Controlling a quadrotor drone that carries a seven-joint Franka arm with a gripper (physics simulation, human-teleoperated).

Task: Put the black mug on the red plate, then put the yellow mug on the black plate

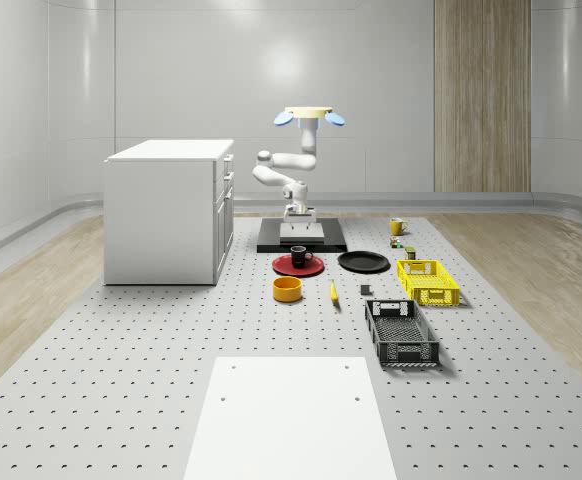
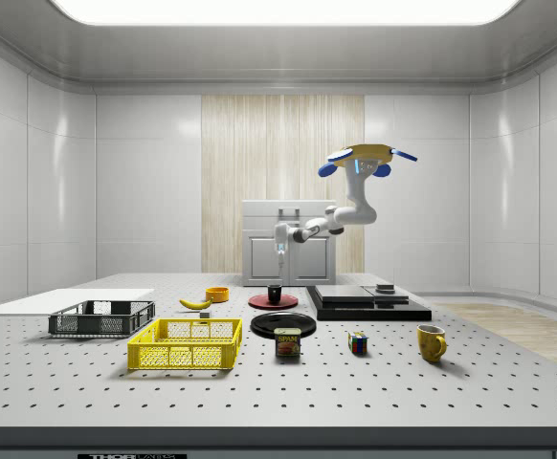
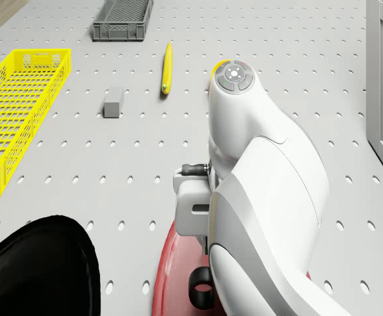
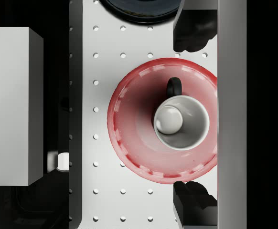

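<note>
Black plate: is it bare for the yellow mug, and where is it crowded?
The black plate is bare. The yellow mug stands apart beyond it. Crowded: the red plate, already holding the black mug, with the tool spread open above it.

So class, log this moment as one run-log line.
drone: hovering by cabinet | end effector: open above black mug | black mug: on red plate | yellow mug: untouched

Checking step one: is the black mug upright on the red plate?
Yes: black mug stands upright on red plate, mouth up; open gripper above it.
</note>
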